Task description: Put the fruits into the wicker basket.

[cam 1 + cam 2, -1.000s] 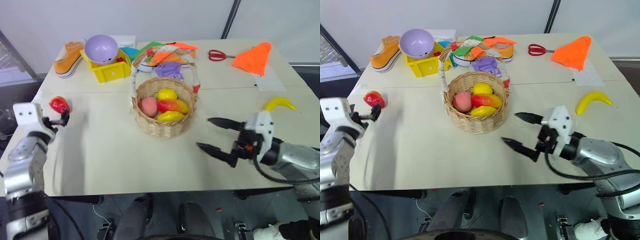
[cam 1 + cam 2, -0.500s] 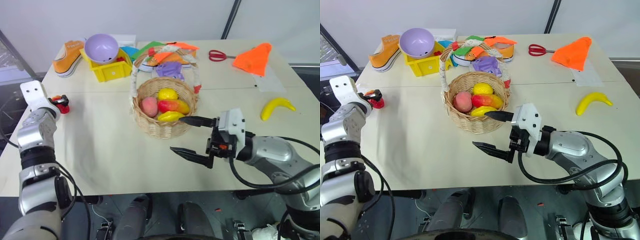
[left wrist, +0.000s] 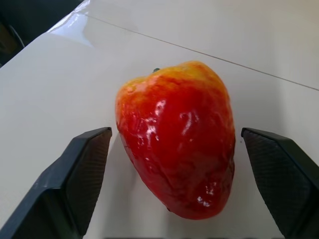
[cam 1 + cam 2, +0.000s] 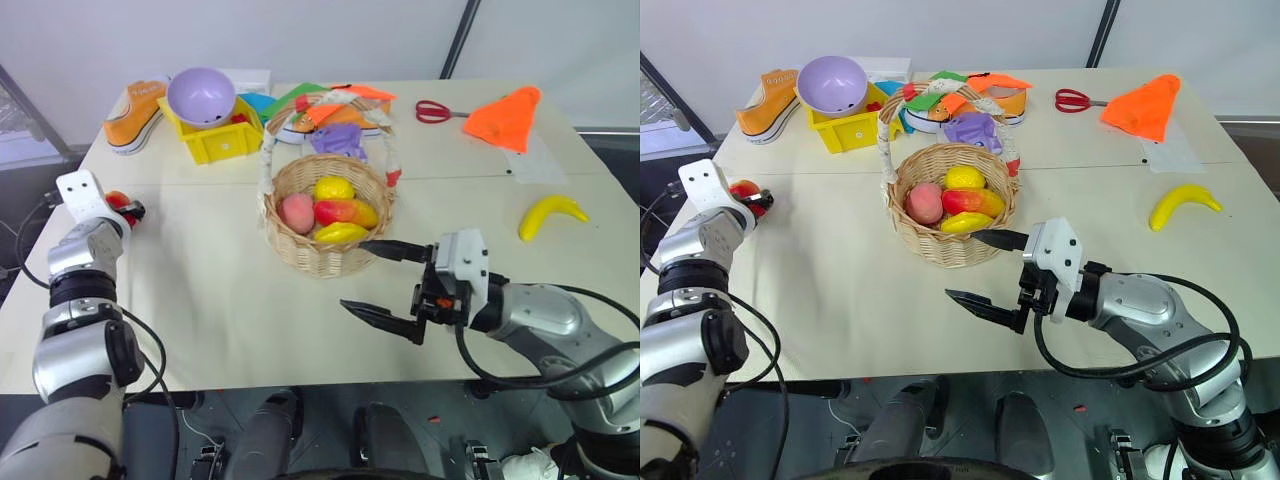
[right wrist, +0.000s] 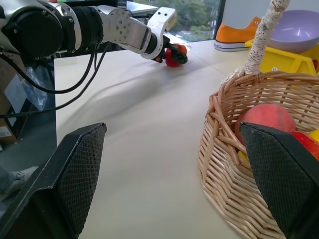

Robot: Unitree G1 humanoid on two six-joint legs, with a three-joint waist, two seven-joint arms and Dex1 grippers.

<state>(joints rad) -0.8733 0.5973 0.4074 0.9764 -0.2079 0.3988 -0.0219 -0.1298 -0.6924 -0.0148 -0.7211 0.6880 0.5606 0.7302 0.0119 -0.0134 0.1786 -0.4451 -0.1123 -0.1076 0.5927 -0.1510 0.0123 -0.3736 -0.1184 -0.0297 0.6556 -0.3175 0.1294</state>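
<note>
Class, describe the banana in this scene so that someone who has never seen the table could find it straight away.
Start at the round tan wicker basket in the middle of the cream table, then look toward the table's right edge. The curved yellow toy banana lies there alone on bare tabletop, nearer than the orange cloth cone. Unlike the fruits heaped in the basket, it is long and crescent-shaped.

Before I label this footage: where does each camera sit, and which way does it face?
Head pair: forward and down over the table, wicker basket, both arms.
Left wrist: along the left tool, fingers either side of the red fruit.
Right wrist: along the right tool past the basket toward the left arm.
Shared: red fruit, basket.
</note>
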